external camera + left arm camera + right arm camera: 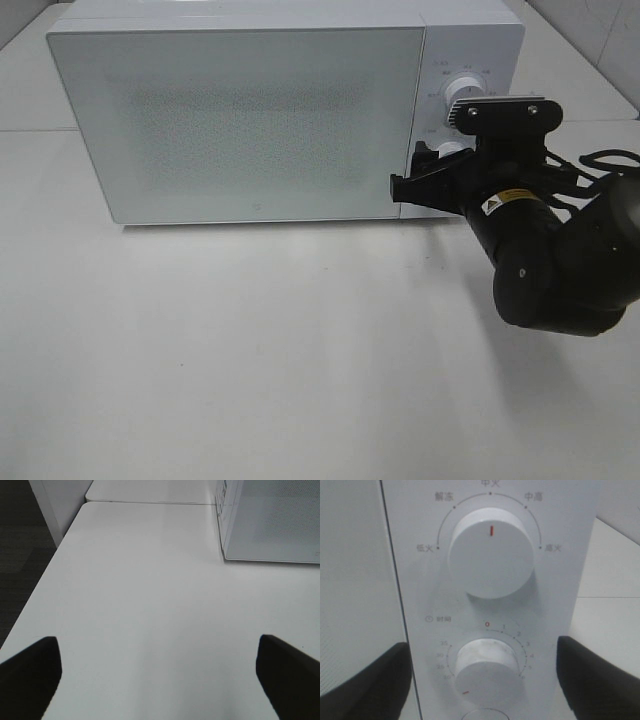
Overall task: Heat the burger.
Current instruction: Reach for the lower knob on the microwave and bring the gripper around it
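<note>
High view: the microwave (240, 120), door shut, sits at twelve o'clock on the counter (250, 350). The right claw (425, 182), at three o'clock, faces its dials, evidently to set the heating.

Left wrist view: the left claw (160, 680) is spread wide over the counter and holds nothing.

Right wrist view: wide fingers flank the timer dial (487, 667), gripping nothing. The burger is unseen, presumably inside, so its look cannot be judged.
</note>
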### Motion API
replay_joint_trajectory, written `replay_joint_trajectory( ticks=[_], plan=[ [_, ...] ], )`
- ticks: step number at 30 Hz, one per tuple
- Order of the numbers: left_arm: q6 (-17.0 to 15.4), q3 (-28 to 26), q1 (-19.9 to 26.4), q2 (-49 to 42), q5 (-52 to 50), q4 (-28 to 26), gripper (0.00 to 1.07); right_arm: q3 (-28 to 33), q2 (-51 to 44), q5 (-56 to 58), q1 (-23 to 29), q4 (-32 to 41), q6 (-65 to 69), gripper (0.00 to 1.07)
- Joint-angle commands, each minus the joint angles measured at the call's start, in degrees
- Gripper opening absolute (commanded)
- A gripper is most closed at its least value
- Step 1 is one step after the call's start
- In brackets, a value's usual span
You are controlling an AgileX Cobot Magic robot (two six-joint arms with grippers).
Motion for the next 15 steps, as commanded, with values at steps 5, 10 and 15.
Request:
replay_joint_trajectory(
  ticks=[5,10,15],
  plan=[
    [0.00,0.00,0.11,-0.86,0.06,-0.06,0.98,-3.72,3.15,-2.41,-0.23,-0.29,0.63,0.76],
    [0.00,0.00,0.11,-0.86,0.06,-0.06,0.98,-5.67,5.61,-2.23,-0.97,-0.17,0.63,0.76],
    [0.00,0.00,0.11,-0.86,0.06,-0.06,0.98,-5.96,7.05,-2.29,-0.97,1.20,0.63,0.76]
  ],
)
